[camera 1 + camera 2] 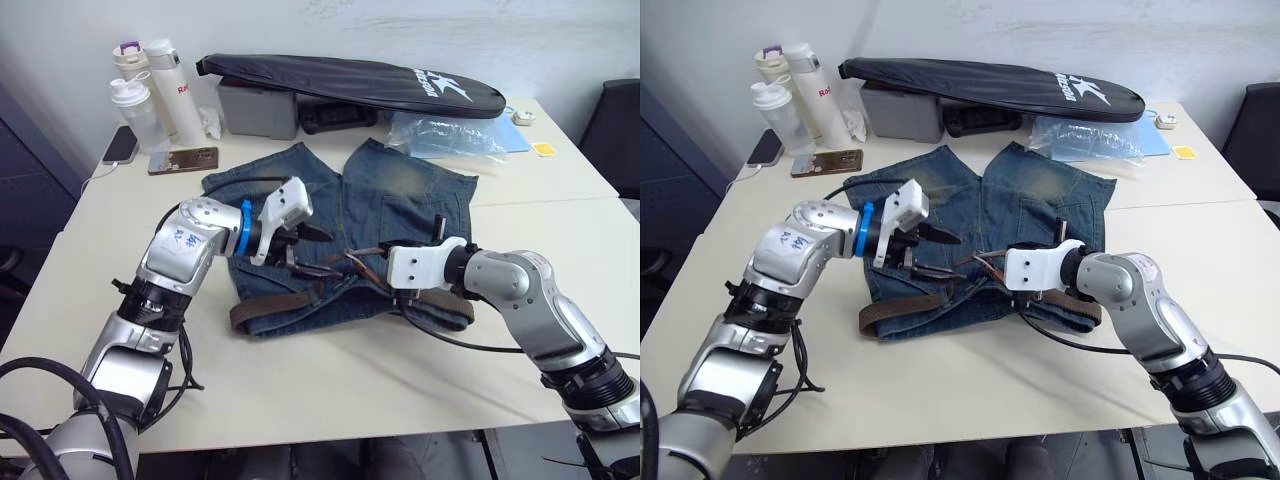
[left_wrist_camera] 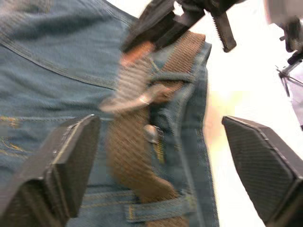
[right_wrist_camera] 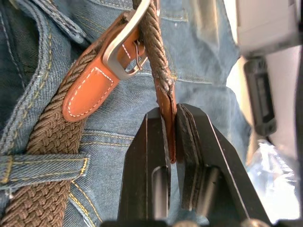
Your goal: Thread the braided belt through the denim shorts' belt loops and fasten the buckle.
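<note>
- Right wrist view shows the right gripper (image 3: 171, 142) pinching the leather-tipped tail of the braided belt (image 3: 47, 142) edge-on between its two pads, the tan tip pressed flat between them.
- Just beyond the grip, the tail passes through the buckle (image 3: 124, 47), a silver frame whose prong lies against the braid; the tail is through the frame, but whether the prong has bitten into the weave cannot be told.
- The left gripper (image 1: 300, 240) hovers over the waistband with its fingers spread wide, holding nothing; in the left wrist view its pads stand either side of the belt above a belt loop (image 2: 161, 208).
- The denim shorts (image 1: 400, 195) lie flat on the white table (image 1: 330, 390), waistband toward the robot, with the belt running along it through the loops that show.
- Handling, as a judgement: the belt looks light and limp, so it will sag and twist unless pulled taut. The open braid offers friction and lets the prong enter anywhere.
- The stiff leather tip is the best place to hold for steering; the metal frame is likely slippery and should be steadied by its tan leather tab.
- The denim is soft and may bunch or slide when the belt is tugged, so pinning the waistband near the buckle seems wise.
</note>
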